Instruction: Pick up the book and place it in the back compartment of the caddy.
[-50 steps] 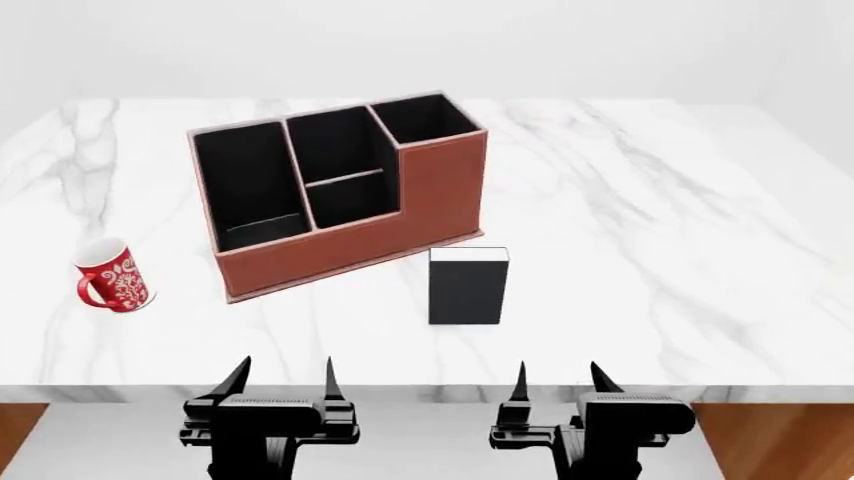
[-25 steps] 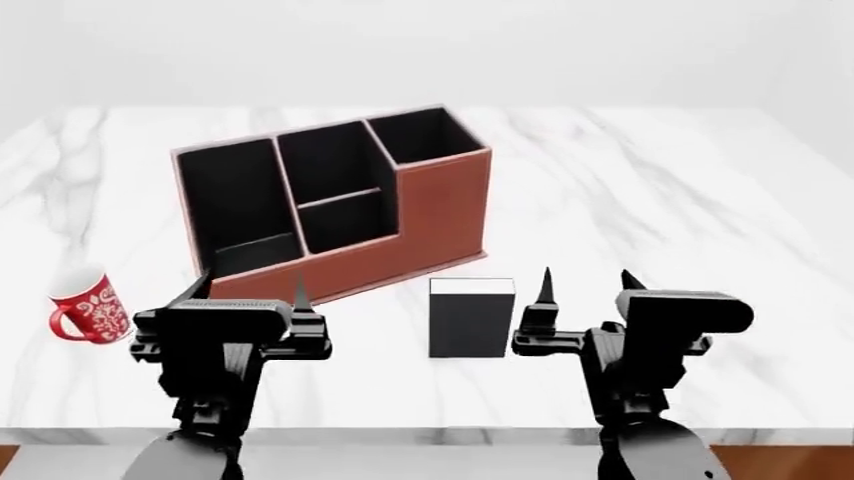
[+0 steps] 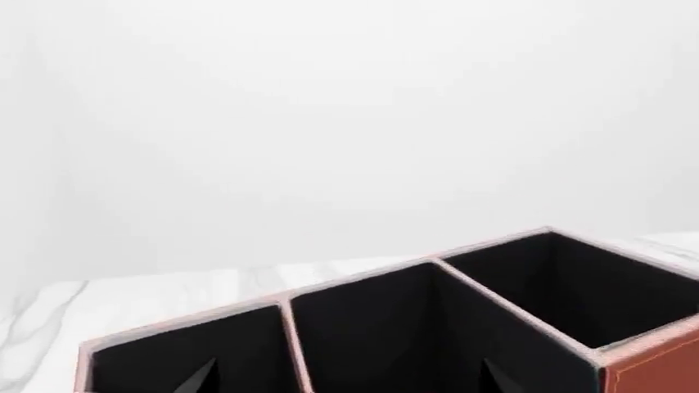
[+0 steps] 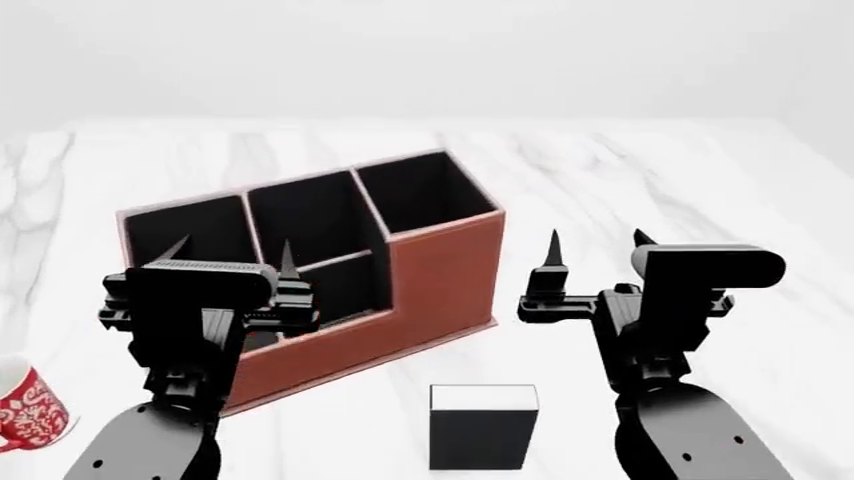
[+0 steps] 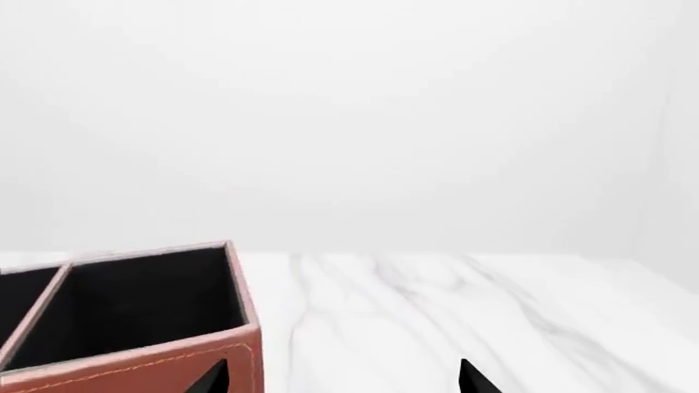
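The book (image 4: pixel 483 438) stands upright on the marble tabletop (image 4: pixel 641 190) at the near edge of the head view, black cover facing the robot, white page edges on top, its long axis vertical. It is near and slightly right of the caddy (image 4: pixel 447 280), apart from it. The caddy is a reddish-brown, leather-look box with stitched rims and black lining; its long axis runs from near left to far right, with the taller square section at the far right end. The left hand (image 4: pixel 227 255) hovers in front of the caddy's near left part, fingers spread and empty. The right hand (image 4: pixel 597 240) hovers right of the caddy over bare tabletop, also spread and empty. A red-and-white patterned mug (image 4: pixel 27 410) sits at the near left edge. Open marble lies right of and beyond the caddy
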